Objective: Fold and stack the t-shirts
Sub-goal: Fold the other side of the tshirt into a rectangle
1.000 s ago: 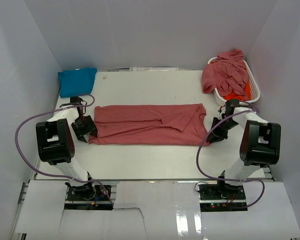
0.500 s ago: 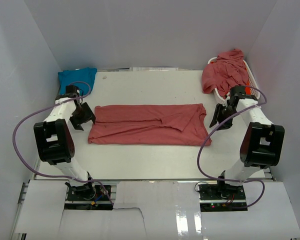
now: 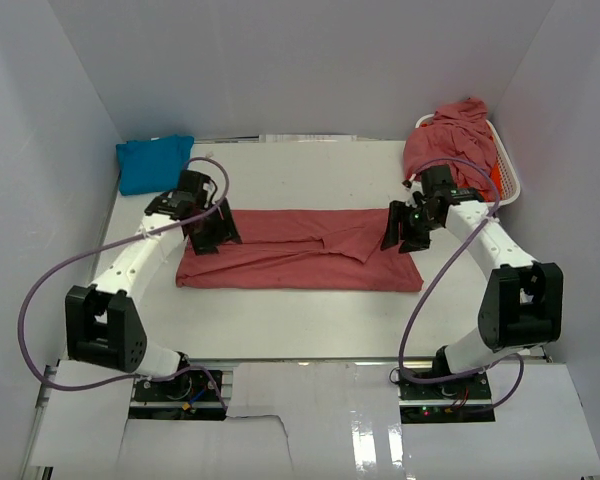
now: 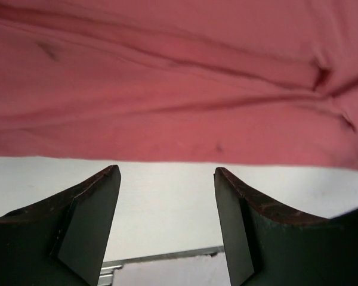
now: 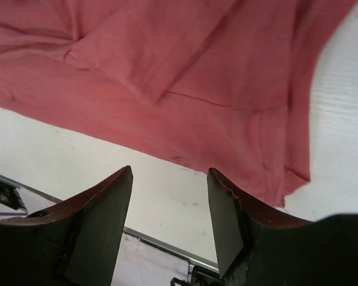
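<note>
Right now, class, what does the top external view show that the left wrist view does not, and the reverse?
Only top external: the turquoise t-shirt, the white basket heaped with rose-red t-shirts. Only left wrist: the left jaws close up, open, with bare table between them. Both: the flat rose-red t-shirt spread on the table.

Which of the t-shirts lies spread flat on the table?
The rose-red t-shirt at the centre. The blue t-shirt lies compact far left; another red shirt is heaped on the basket.
</note>
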Tool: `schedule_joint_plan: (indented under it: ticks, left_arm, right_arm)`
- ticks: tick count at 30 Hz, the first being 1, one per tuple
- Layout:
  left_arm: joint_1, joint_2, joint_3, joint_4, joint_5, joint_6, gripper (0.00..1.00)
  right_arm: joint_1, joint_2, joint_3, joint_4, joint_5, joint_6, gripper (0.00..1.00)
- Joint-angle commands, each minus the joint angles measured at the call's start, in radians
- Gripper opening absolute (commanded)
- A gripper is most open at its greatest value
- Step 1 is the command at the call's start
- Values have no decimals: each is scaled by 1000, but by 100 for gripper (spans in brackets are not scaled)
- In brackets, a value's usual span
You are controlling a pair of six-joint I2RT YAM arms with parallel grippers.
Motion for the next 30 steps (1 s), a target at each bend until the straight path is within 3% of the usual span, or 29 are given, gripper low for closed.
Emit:
schedule_joint_plan:
  ticks: [1, 7, 11, 19, 30]
  left_arm:
    - [-129, -106, -63, 100, 71, -126, 75]
    - [-342, -45, -43, 134, 21, -123, 76]
    - [-419, 16, -45, 167, 19, -137, 76]
    - [-432, 76, -143, 354, 149, -292, 77]
    - [-384, 177, -127, 442, 229, -373, 77]
  right_arm:
    - [68, -50, 2, 91, 40, -54, 60]
    - [129, -73, -51, 197, 146, -159, 61]
    - [221, -60, -73, 225, 245, -177, 60]
    - [387, -73, -173, 302, 388, -188, 58]
    - [422, -37, -225, 440, 479, -189, 54]
